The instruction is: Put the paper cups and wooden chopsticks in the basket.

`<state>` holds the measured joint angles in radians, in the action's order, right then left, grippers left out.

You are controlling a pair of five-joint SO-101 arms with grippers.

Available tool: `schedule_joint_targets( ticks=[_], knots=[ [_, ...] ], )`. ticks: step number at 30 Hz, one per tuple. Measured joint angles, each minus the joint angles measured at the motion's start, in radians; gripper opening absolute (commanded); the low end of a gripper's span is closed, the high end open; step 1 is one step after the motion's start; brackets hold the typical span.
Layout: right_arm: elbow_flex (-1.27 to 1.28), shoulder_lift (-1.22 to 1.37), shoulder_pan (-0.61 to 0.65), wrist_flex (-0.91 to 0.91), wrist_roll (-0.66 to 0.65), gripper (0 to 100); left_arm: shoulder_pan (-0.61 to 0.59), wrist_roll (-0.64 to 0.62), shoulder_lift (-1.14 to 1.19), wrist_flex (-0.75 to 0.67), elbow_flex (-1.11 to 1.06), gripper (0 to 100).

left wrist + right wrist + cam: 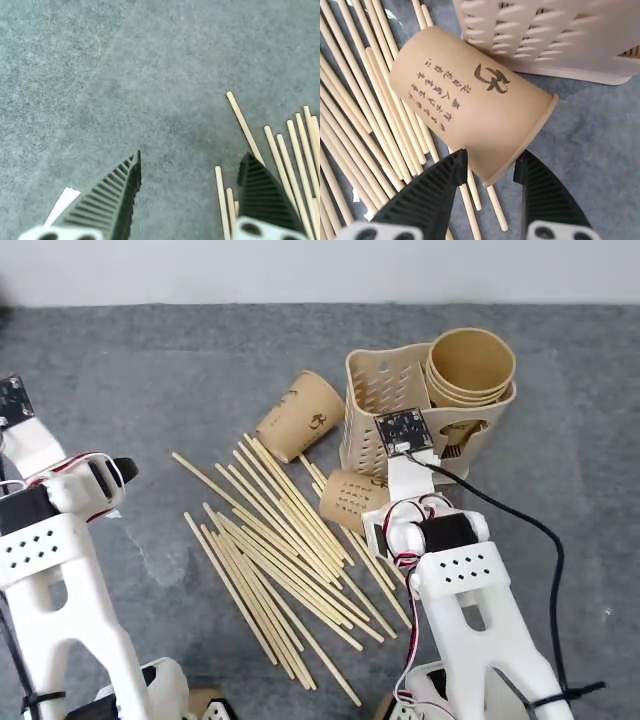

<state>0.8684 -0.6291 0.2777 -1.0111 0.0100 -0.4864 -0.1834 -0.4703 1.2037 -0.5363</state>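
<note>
**A:** fingers of the right gripper [493, 154] are spread apart, one each side of the rim of a paper cup [470, 110] lying on its side just beside the basket [560, 40], on top of some chopsticks [280, 560]

**B:** yep. left gripper [192, 155] is spread too, over bare bench [150, 75] well apart from the basket, by the chopstick ends. another cup [300, 415] lies beside the basket, stacked cups [470, 365] stand inside it

High view: fixed and elevated on the near side, facing down and away over both arms. Left wrist view: close above the mat [150, 75], looking past the left gripper [192, 156] at the left edge of the chopsticks [280, 150]. Right wrist view: close on the lying cup [470, 105] beside the basket [545, 35]. All three views share the chopsticks
</note>
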Motion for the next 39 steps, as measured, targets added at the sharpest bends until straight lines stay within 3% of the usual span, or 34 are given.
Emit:
schedule_joint_targets(
  ticks=[9, 16, 28, 39],
  knots=[
    [0.002, 0.000, 0.000, 0.003, 0.002, 15.6, 0.000, 0.000, 0.000, 0.000, 0.000, 29],
    [0.002, 0.000, 0.000, 0.003, 0.002, 2.9, 0.000, 0.000, 0.000, 0.000, 0.000, 29],
    [0.002, 0.000, 0.002, -0.005, -0.021, 0.8, 0.000, 0.000, 0.000, 0.000, 0.000, 29],
    [-0.331, -0.138, 0.011, -0.422, -0.222, 0.9, 0.000, 0.000, 0.000, 0.000, 0.000, 29]
  ],
)
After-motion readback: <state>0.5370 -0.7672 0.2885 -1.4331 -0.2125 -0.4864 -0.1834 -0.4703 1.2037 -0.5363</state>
